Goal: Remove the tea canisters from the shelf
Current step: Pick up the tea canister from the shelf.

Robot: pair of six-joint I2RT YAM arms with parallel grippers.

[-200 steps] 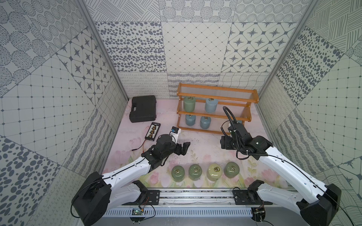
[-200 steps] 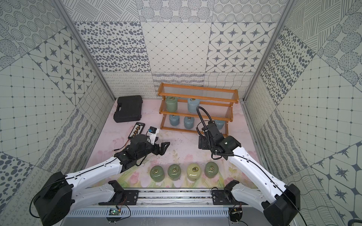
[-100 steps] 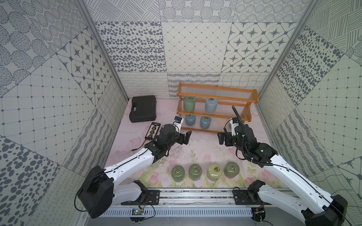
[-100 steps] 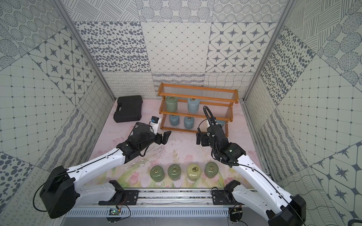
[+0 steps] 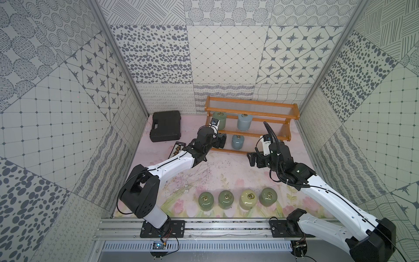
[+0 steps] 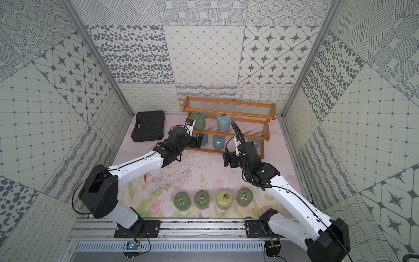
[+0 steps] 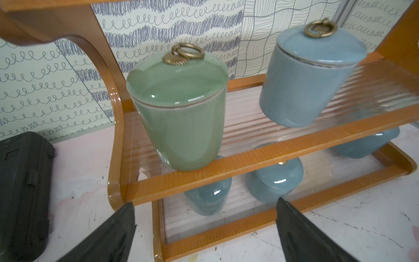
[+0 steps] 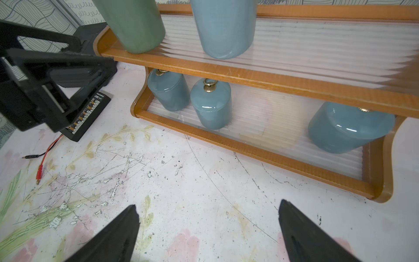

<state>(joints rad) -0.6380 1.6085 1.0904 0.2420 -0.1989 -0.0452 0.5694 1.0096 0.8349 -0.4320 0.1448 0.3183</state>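
Stepped orange-brown wooden shelf (image 7: 249,158), ribbed slats; glossy sage-green cylindrical lidded canister (image 7: 179,108), brass ring; pale-blue glazed canister (image 7: 306,79) beside. Left end effector (image 7: 205,202), right end effector (image 8: 208,203): released.

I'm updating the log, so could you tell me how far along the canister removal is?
Done: four canisters stand on the table. In hand: nothing; the left end effector and right end effector are open, empty, facing the shelf. Remaining: five on it, a green canister and blue canister on the middle tier, three blue below.
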